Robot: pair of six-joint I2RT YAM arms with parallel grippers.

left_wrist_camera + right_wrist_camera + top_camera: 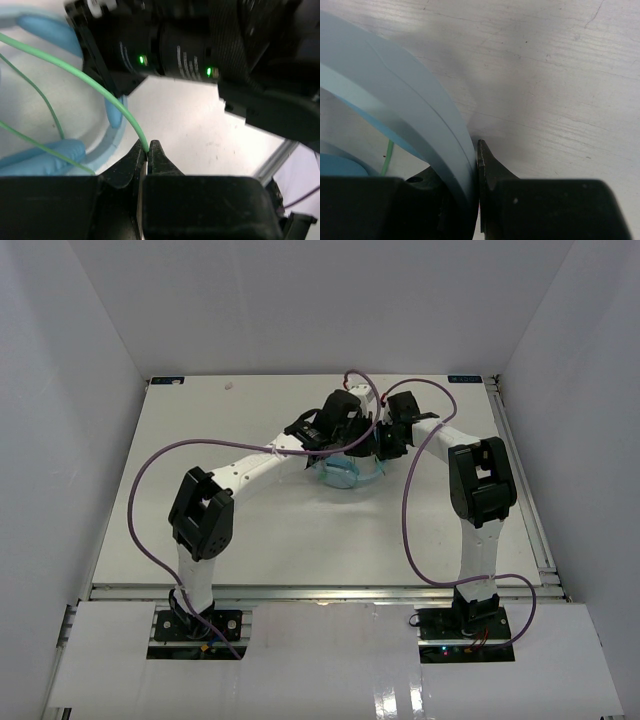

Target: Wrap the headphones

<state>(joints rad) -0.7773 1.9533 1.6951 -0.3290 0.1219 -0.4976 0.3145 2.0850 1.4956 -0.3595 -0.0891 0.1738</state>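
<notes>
The light blue headphones [345, 472] lie mid-table under both wrists. My left gripper [147, 147] is shut on the thin pale green cable [95, 85], which arcs up and left from the jaws over the headband [107, 147] and an earcup pad [47, 32]. More loops of cable cross the left of that view. My right gripper [472, 155] is shut on the light blue headband [415, 115], just above the table. A bit of green cable [387, 155] shows below the band. In the top view the left gripper [358, 422] and right gripper [378, 443] are close together.
The right arm's black wrist [200, 50] with green lights hangs close in front of my left gripper. Purple arm cables [150, 470] loop over the table. White walls stand around the white table [250, 530]; a metal rail [545, 540] runs along its right edge.
</notes>
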